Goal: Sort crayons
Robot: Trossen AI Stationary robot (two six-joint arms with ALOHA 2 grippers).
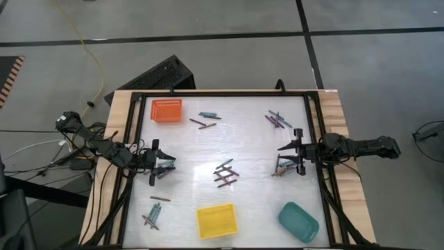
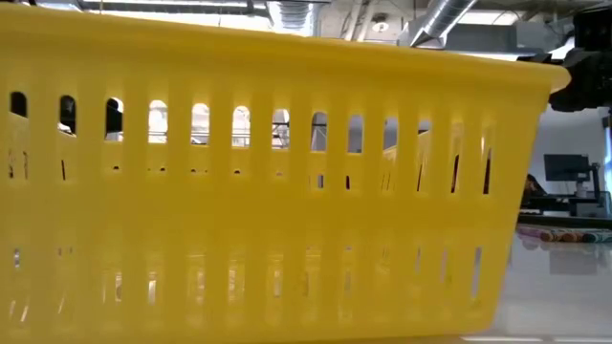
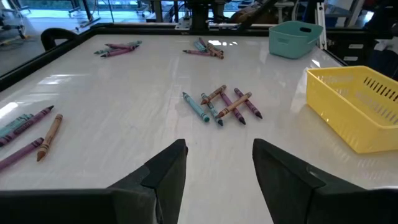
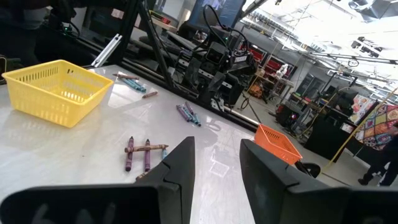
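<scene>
No readable text, label, brand or number anywhere in view.

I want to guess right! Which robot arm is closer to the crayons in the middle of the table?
Probably the left. Its open left gripper points straight at the middle crayons, with bare table between. The right gripper hangs over its own small pile.

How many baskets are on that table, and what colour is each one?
Orange slotted plastic basket: 1
Yellow slotted plastic basket: 1
Teal plastic basket: 1
Total: 3 baskets
</scene>
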